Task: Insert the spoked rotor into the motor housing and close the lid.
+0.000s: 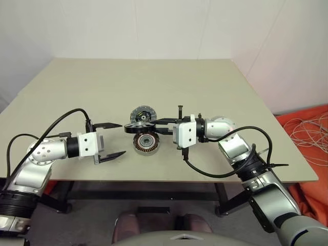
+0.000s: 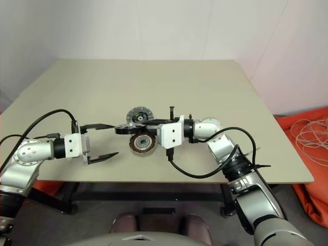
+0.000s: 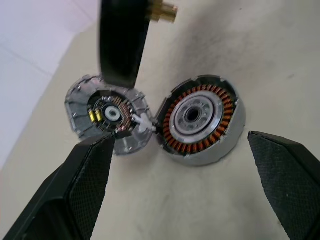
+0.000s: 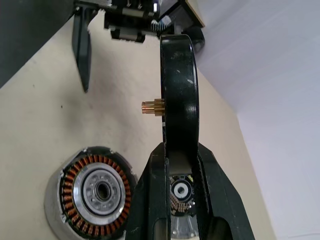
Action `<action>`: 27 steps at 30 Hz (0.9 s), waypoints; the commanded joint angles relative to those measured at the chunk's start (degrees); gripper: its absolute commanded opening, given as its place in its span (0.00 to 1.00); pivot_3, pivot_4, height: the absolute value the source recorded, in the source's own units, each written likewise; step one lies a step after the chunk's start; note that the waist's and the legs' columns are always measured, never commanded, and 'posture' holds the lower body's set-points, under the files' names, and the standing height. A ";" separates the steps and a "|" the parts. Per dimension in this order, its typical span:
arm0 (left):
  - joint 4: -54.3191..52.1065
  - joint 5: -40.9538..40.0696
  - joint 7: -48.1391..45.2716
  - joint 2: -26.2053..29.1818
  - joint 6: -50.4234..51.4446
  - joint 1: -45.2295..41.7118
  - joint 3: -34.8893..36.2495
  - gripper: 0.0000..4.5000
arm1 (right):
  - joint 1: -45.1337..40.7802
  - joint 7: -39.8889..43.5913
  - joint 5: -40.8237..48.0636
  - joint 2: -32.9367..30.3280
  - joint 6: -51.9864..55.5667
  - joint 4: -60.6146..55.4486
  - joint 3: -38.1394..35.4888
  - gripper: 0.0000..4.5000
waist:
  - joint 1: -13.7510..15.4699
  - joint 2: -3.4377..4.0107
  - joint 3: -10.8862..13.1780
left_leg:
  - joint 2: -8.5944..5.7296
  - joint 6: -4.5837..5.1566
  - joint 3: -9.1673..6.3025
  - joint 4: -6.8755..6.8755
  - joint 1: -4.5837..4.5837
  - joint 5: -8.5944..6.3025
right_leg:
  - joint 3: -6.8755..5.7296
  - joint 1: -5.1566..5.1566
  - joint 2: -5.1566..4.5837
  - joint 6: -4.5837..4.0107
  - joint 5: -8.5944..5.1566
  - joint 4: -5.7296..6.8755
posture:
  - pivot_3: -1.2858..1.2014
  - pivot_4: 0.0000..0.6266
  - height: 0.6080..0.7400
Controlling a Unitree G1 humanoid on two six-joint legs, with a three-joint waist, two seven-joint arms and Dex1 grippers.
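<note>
Markings check: no legible text, label, brand, number or sign found.
Motor housing (image 3: 200, 120), lid (image 3: 106, 114) and spoked rotor (image 4: 179, 100) examined at close range: bare metal, copper windings and plain black rim, no readable print; small components on the lid's inner face too fine to read. Table (image 1: 154, 82) unmarked.

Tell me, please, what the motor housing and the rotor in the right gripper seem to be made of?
Motor housing: probably bare metal, with a shiny silver rim and hub; its orange-brown windings look like copper wire. Spoked rotor, held by the right gripper: glossy black rim, perhaps painted metal; its small gear looks like brass.
</note>
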 commanded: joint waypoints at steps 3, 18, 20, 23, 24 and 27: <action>1.58 1.21 2.06 -2.71 -4.51 -4.58 -0.55 1.00 | -1.21 0.01 1.61 0.73 0.36 -1.86 0.07 0.07 | 0.09 0.00 0.00 | 0.00 -0.02 0.00 0.02 0.02 0.02 | 0.02 0.00 0.00 -0.01 0.00 0.07 | 0.52 0.00 1.00; 1.19 0.01 1.21 -5.74 -4.82 -6.02 -3.73 0.92 | -1.30 0.23 1.72 1.25 1.49 -1.94 0.16 0.07 | -0.25 0.00 0.00 | -0.02 -0.05 0.03 0.06 -0.01 0.03 | 0.10 -0.19 0.00 -0.02 -0.01 0.34 | 0.52 0.00 1.00; 1.07 -0.14 1.25 -6.12 -4.83 -6.01 -3.94 0.80 | -1.30 0.25 1.71 1.33 1.58 -1.94 0.16 0.07 | -0.25 0.00 0.00 | -0.02 -0.05 0.04 0.06 -0.01 0.03 | 0.10 -0.19 0.00 -0.02 -0.01 0.36 | 0.52 0.00 1.00; 1.05 0.13 1.39 -6.59 -5.21 -6.08 -4.28 0.59 | -1.38 0.39 1.66 1.49 1.64 -1.81 0.09 0.07 | -0.27 0.00 0.00 | -0.02 -0.05 0.04 0.08 -0.01 0.03 | 0.11 -0.19 0.00 -0.02 -0.01 0.36 | 0.52 0.00 1.00; 1.08 0.20 1.48 -6.73 -5.41 -6.17 -4.37 0.52 | -1.43 0.46 1.66 1.53 1.66 -1.74 0.07 0.07 | -0.27 0.00 0.00 | -0.02 -0.05 0.04 0.08 -0.01 0.03 | 0.11 -0.19 0.00 -0.02 -0.01 0.36 | 0.52 0.00 1.00; 0.98 0.33 1.73 -7.03 -5.58 -6.34 -4.64 0.29 | -1.43 0.94 1.88 1.47 2.09 -1.71 0.08 0.07 | -0.28 0.00 0.00 | -0.02 -0.06 0.04 0.08 -0.01 0.03 | 0.11 -0.19 0.00 -0.02 -0.01 0.37 | 0.52 0.00 1.00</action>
